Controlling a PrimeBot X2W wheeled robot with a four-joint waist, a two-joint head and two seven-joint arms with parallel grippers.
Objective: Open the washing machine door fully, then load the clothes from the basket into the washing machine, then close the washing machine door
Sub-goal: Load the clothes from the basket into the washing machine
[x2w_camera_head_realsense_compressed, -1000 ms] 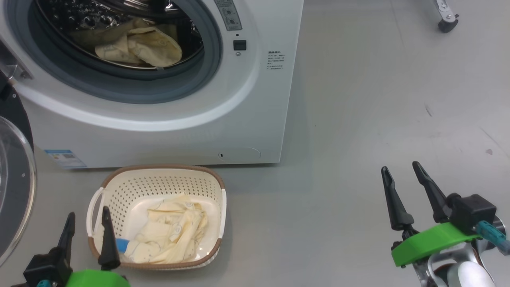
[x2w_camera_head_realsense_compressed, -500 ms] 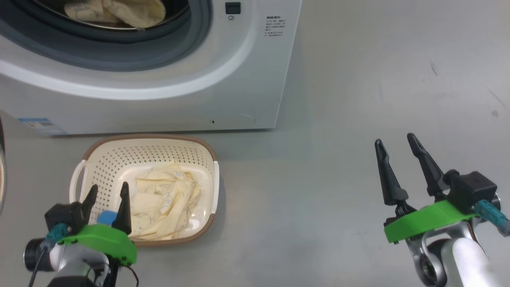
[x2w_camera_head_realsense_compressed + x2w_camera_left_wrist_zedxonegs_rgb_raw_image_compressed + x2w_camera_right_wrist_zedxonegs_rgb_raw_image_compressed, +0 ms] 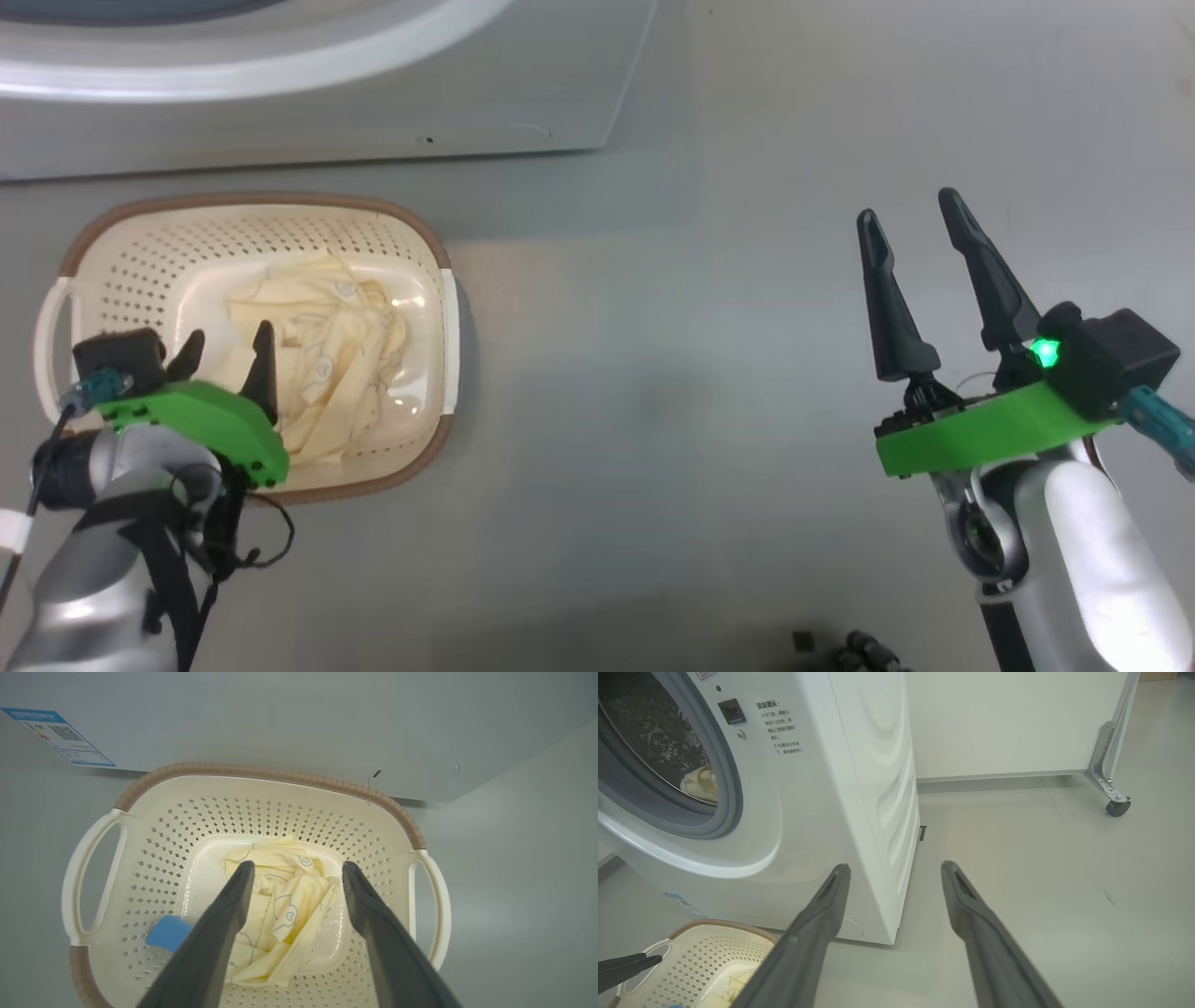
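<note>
The basket [image 3: 252, 199] is sitting on the floor [image 3: 653, 373] just in front of the washing machine [image 3: 308, 112], holding a crumpled heap of clothes [image 3: 327, 345] with a blue patch [image 3: 168, 933] at its left. More clothes are lying in the drum [image 3: 658, 742]. The left claw [image 3: 231, 331] is hanging open over the basket, its 2 fingers [image 3: 210, 933] straddling the heap. The right claw [image 3: 908, 205] is hovering open over the floor, well to the right.

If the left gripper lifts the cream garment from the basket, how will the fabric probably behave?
The clothes lie crumpled in soft folds, so they will probably hang limp and unfold when lifted. They look thin, so likely light; the basket should hardly shift. The open left gripper, pinching one fold, may raise only that layer, the rest trailing.
</note>
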